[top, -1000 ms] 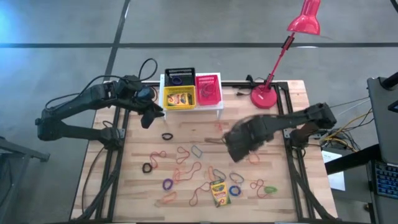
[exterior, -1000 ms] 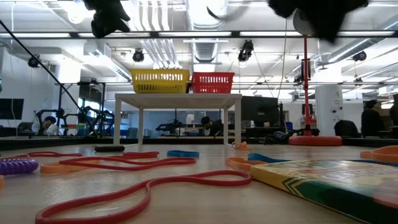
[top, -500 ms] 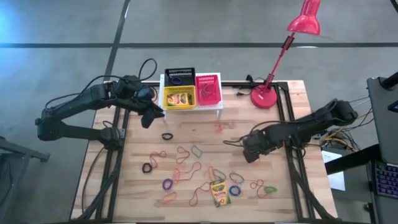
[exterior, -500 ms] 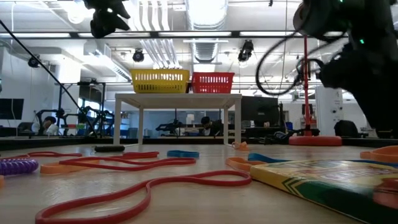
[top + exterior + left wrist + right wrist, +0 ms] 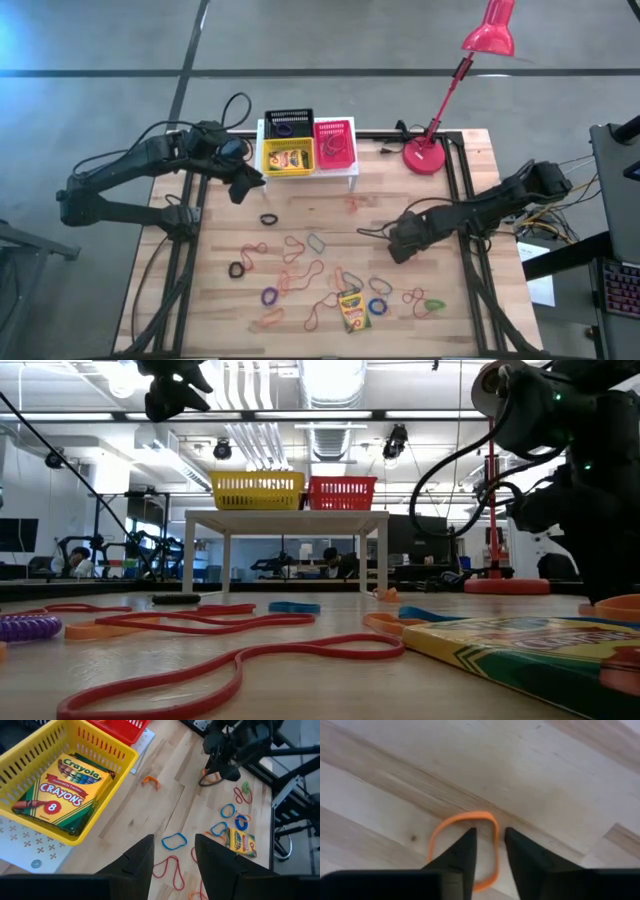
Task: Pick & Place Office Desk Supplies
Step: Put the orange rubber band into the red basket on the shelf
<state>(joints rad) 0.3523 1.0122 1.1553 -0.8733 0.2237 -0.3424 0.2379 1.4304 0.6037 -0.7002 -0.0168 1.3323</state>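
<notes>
Right gripper (image 5: 487,851) down on table, fingers narrowly apart astride orange band (image 5: 465,845). Left gripper (image 5: 172,862) half-open, empty, beside stand.

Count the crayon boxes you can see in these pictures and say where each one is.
2. One crayon box lies in the yellow basket on the white stand. The other crayon box lies on the table near its front edge, among rubber bands. The baskets may hide more.
</notes>
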